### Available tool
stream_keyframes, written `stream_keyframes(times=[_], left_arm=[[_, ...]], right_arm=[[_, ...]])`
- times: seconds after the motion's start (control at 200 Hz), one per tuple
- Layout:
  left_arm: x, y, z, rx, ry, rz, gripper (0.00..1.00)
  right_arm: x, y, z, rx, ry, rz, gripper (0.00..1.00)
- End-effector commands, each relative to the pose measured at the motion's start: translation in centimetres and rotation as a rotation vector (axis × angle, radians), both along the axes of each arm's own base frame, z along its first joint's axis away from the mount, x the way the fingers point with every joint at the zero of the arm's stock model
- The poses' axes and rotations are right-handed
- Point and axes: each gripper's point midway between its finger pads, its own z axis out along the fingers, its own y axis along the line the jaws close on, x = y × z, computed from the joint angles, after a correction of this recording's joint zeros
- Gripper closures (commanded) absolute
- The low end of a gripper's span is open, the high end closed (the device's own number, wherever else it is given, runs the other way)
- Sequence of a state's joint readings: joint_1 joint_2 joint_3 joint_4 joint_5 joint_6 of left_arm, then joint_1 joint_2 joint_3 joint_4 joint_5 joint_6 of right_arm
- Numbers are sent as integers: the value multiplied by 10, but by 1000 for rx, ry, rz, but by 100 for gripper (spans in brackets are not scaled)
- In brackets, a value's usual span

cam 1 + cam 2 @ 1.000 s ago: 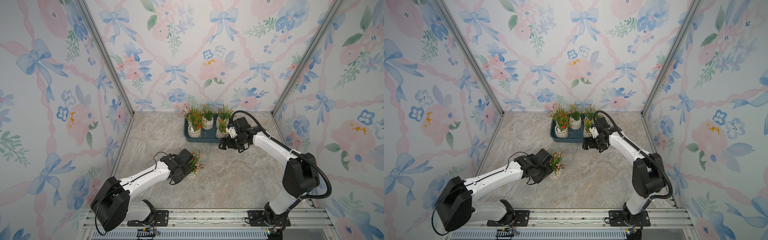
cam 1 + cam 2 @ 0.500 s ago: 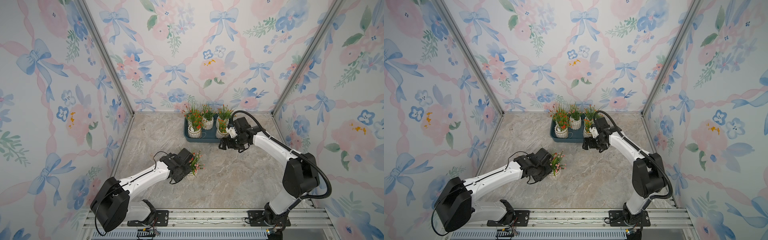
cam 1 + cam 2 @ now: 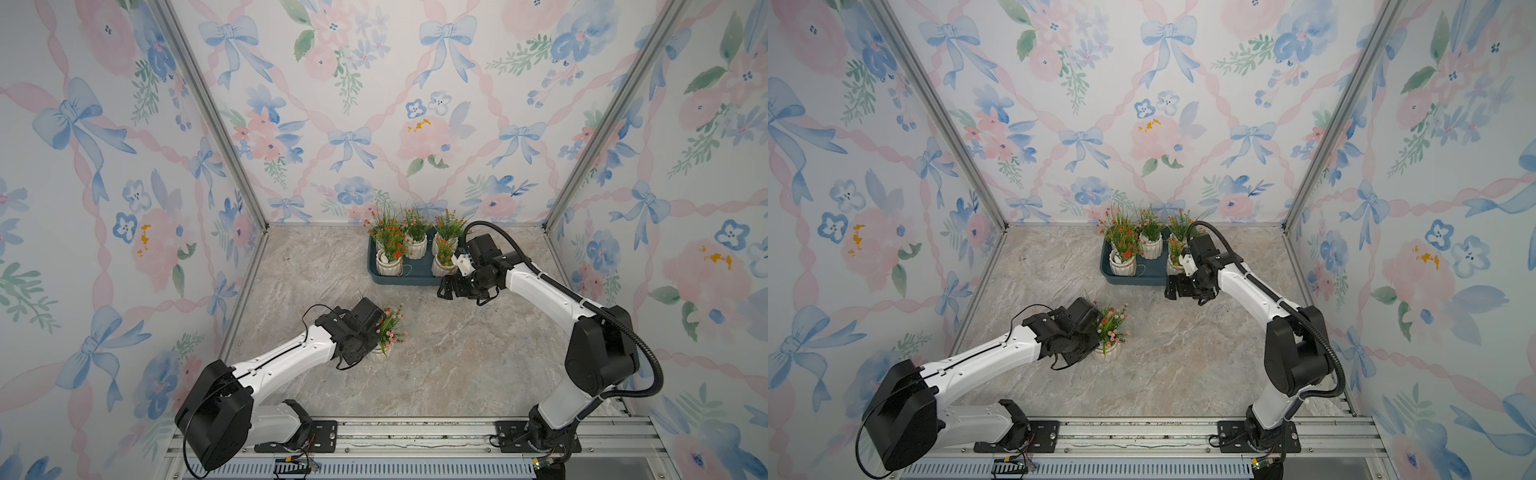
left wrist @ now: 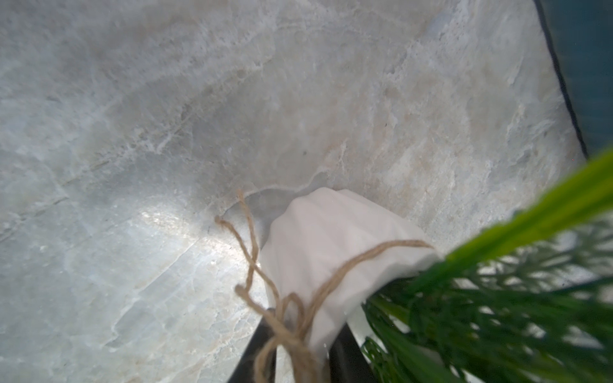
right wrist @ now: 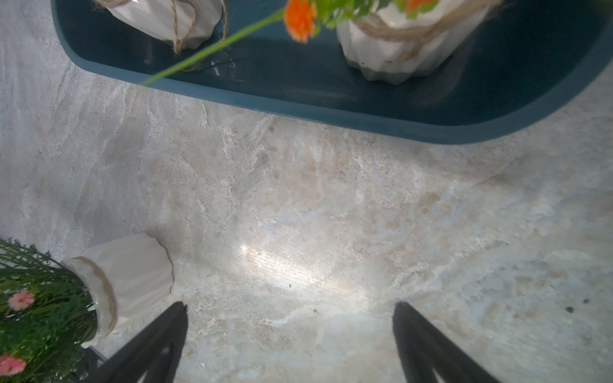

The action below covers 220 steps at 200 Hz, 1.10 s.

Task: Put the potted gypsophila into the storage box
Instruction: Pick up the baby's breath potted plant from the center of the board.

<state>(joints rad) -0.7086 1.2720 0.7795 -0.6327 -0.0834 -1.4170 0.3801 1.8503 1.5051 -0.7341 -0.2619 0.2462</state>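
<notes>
Floral-papered booth, marble-look tabletop [image 3: 457, 353]. Since a second ago: left gripper [image 4: 303, 351] narrowed onto the pink-blossom pot [image 3: 381, 354]; arms otherwise parked, pot in the same spot mid-table, left of centre. Now pinching that pot by its upper wall, but can't tell how firm the grip is. Right gripper [image 5: 290, 315] spread wide and empty, off the near right corner of the storage box [image 3: 409, 280], same as before. Box against the far edge of the table, other pots [image 3: 390, 266] already inside.

Reads as: grasp closing on the last potted gypsophila, lift and carry not begun. Free slot mid front row of the box.

Left wrist only: dark fingers [image 4: 345, 358] either side of the white ribbed wall, twine bow [image 4: 282, 318] at the rim. All hidden under the wrist in both top views.

Right wrist only: bare box floor between the two front pots, plus the pink-blossom pot side-on, apparently seated on the table.

Top views only: whole layout, both arms.
</notes>
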Motion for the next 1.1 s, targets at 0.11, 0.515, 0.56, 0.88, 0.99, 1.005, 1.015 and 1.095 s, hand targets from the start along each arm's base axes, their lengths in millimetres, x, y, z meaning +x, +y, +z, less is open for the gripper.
stream_keyframes(times=[0.11,0.515,0.56,0.88,0.99,1.005,1.015,1.095], left_arm=[[-11,17,-11,64,47,-23,79],[-11,18,-16,75,70,-65,83],[-9,17,-16,79,70,-72,81],[-5,10,-18,90,85,-119,81],[-7,11,-20,92,94,-124,83],[-7,10,-20,92,95,-125,84],[-7,10,-20,92,95,-124,85],[-8,10,-21,91,99,-126,89]], right_arm=[[-6,-3,-14,-15,52,-1,2],[-6,-3,-18,-14,63,0,2],[-7,-3,-18,-14,63,1,2],[-6,-3,-18,-14,62,2,2],[-6,-3,-19,-15,63,1,2],[-6,-3,-19,-15,64,2,2],[-6,-3,-19,-15,64,1,2],[-6,-3,-19,-15,63,1,2]])
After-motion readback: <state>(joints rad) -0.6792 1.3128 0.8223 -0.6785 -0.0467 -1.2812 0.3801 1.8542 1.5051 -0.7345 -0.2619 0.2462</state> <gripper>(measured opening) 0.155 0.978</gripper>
